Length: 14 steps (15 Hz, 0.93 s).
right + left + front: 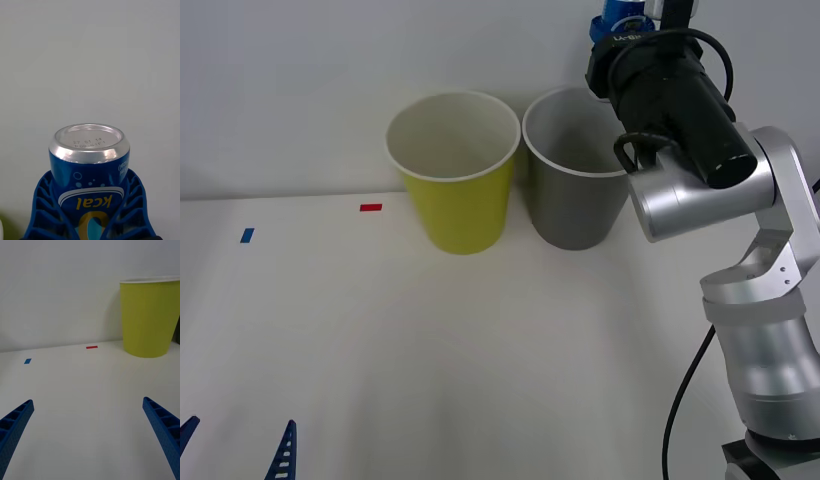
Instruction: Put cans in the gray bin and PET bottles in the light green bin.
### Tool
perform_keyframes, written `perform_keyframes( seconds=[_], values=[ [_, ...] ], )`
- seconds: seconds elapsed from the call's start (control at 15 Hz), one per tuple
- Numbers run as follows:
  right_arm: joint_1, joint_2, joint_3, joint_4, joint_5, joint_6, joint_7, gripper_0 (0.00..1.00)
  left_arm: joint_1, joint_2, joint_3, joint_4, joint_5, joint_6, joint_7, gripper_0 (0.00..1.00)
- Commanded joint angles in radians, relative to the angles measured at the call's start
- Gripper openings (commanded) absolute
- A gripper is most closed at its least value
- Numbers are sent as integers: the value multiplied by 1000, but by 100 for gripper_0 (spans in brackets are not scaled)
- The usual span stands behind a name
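My right gripper [617, 22] is raised high above the far rim of the gray bin [573, 215], shut on the blue can [621, 12]. In the right wrist view the can [89, 165] sits between the blue fingers [43, 202], its silver end facing the camera. The light green bin [460, 210] stands just left of the gray one, both upright with pale insides. My left gripper [235, 445] hovers above the near left of the table, open with nothing between its fingers; its wrist view shows the light green bin [150, 320] ahead. PET bottles are out of view.
A red tape mark [370, 207] and a blue tape mark [247, 235] lie on the white table [480, 350] left of the bins. A plain wall runs close behind the bins. The right arm's silver elbow [700, 195] hangs beside the gray bin.
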Motion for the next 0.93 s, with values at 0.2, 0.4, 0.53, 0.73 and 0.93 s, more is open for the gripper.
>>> perform_keyframes(
  seconds=[0.2, 0.4, 0.53, 0.73, 0.93],
  values=[
    [0, -4, 4, 3, 0, 0, -1, 0, 0, 0, 0, 0, 0, 0, 0, 100],
    [0, -4, 7, 3, 0, 1, -4, 0, 0, 0, 0, 0, 0, 0, 0, 100],
    [0, 2, 7, 3, 0, 1, -4, 99, 0, 0, 0, 0, 0, 0, 0, 100],
    [0, 13, 10, 3, 5, 1, 2, 100, 0, 0, 0, 0, 0, 0, 0, 100],
    [0, 19, 21, 3, 36, 1, -3, 100, 0, 0, 0, 0, 0, 0, 0, 100]
  ],
)
